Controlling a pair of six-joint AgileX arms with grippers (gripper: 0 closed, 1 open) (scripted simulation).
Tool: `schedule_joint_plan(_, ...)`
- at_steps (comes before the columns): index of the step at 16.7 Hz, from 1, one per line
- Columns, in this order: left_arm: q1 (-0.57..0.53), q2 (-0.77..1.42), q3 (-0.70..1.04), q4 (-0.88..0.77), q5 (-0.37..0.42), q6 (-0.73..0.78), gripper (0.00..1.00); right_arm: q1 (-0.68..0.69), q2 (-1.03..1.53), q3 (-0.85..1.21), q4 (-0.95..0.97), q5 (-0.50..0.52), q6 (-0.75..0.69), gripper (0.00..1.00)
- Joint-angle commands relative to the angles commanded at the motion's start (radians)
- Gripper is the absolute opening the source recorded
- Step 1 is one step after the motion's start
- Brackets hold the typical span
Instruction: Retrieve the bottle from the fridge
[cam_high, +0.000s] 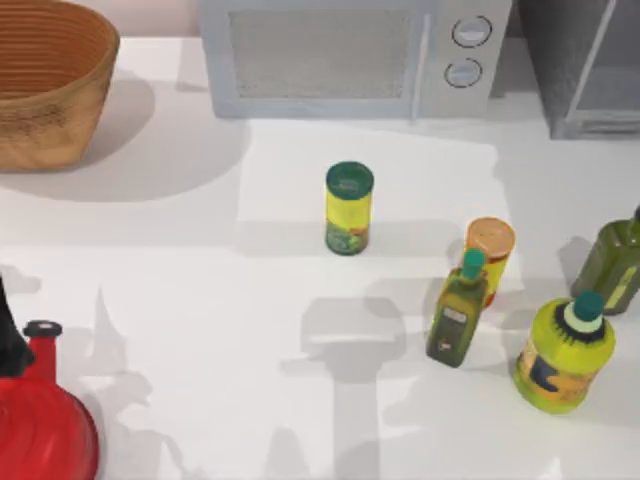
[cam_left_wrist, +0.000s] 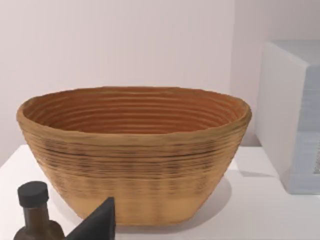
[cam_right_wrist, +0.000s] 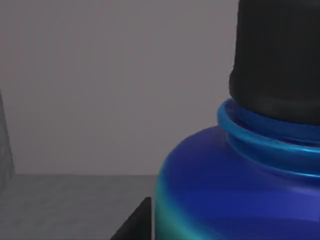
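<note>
The bottle (cam_right_wrist: 235, 185) stands on a grey floor before a plain grey wall in the right wrist view, its blue body and black cap (cam_right_wrist: 277, 55) very close to the camera. A dark fingertip (cam_right_wrist: 135, 225) of the right gripper sits just beside it; whether the fingers pinch it I cannot tell. The fridge (cam_high: 585, 65) stands at the table's (cam_high: 200, 260) far right corner, beside the microwave (cam_high: 350, 55).

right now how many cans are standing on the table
2. The green-lidded can stands near the table's middle, in front of the microwave. The orange-lidded can stands to its right, just behind an olive bottle. Others may be hidden.
</note>
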Motion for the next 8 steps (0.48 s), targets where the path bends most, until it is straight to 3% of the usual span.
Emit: schedule_joint_plan(8, 0.0, 0.0, 0.0, 0.0, 0.0, 0.0, 1.0, -0.026, -0.095, -0.161, 0.068, -0.033, 0.003, 0.0)
